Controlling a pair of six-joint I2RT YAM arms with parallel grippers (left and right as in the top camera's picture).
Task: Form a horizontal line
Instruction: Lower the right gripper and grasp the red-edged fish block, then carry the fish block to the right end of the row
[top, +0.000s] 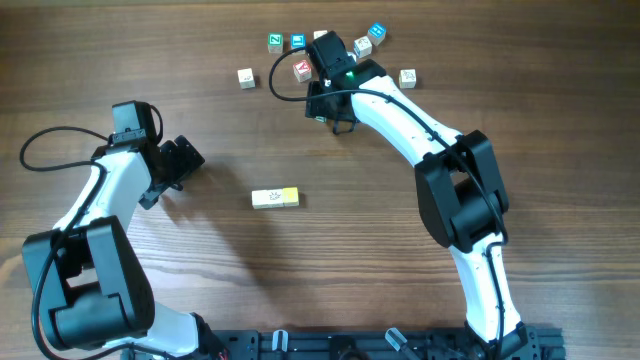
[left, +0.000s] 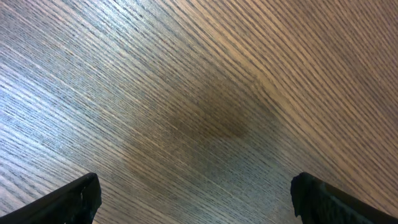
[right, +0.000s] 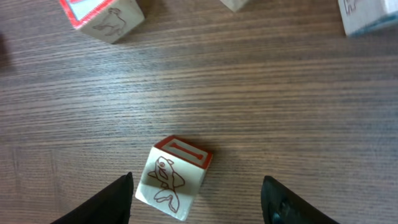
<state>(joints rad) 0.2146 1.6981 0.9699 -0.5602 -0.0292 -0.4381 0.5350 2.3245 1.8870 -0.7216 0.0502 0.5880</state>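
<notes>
Left gripper (left: 196, 186) is hovering over the table (left: 199, 93), fingers spread wide. The horizontal line (top: 275, 198), two touching cubes, is lying mid-table. Right gripper (right: 198, 182) is straddling a red-edged cube (right: 177, 177), fingers apart, not pinching.

1. Grippers: two, the left gripper (left: 196, 199) and the right gripper (right: 199, 200).
2. Cubes in the horizontal line (top: 275, 198): two, one whitish and one yellow.
3. Loose letter cubes (top: 245, 77): eight plainly visible, two more partly hidden under the right gripper.
</notes>
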